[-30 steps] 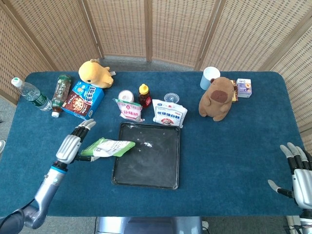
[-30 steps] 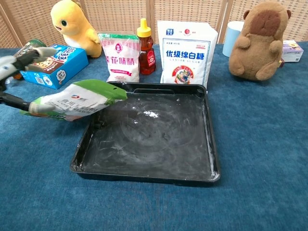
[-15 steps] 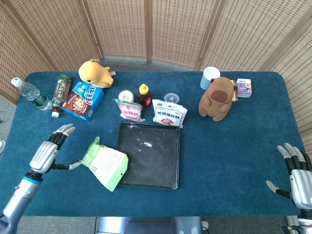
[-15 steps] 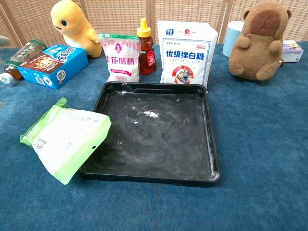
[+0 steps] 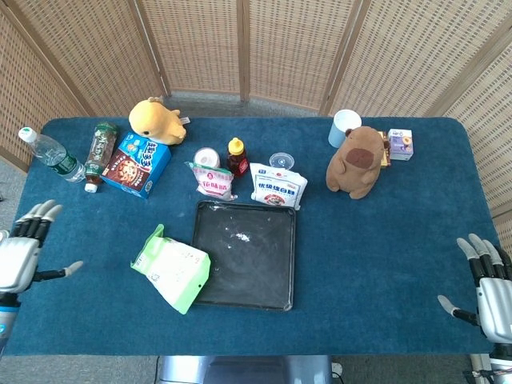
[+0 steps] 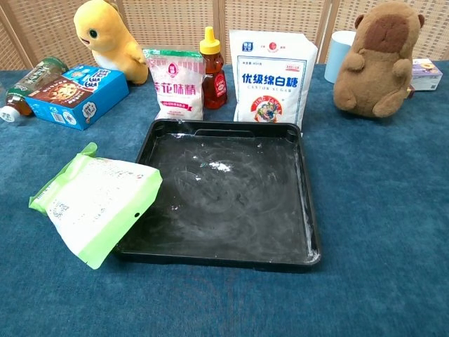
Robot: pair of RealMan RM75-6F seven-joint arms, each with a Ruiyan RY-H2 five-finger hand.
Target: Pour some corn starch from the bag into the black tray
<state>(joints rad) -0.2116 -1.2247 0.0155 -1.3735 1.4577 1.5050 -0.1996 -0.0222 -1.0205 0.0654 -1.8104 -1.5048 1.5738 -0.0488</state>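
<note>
1. The corn starch bag (image 5: 171, 270) is lying flat on the blue table (image 5: 384, 240), with its right corner resting on the left rim of the black tray (image 5: 243, 255). Nobody's holding it.
2. In the chest view the bag (image 6: 93, 204) clearly overlaps the tray's (image 6: 231, 203) near-left edge, green border toward the near side.
3. The tray has a little white clump of powder (image 6: 219, 166) toward the far side, plus dusty white smears all over its floor.
4. The left hand (image 5: 22, 254) is way off at the left edge of the table, fingers spread apart, holding nothing, well apart from the bag.
5. The right hand (image 5: 488, 286) is down at the near-right corner, fingers also spread and empty.
6. Just beyond the tray: a pink-labelled bag (image 6: 173, 83), a honey bottle (image 6: 213, 69) and a white sugar bag (image 6: 271, 76).
7. A brown plush (image 6: 376, 59) sits far right, a yellow plush (image 6: 109, 41) far left next to a blue box (image 6: 76, 95).
</note>
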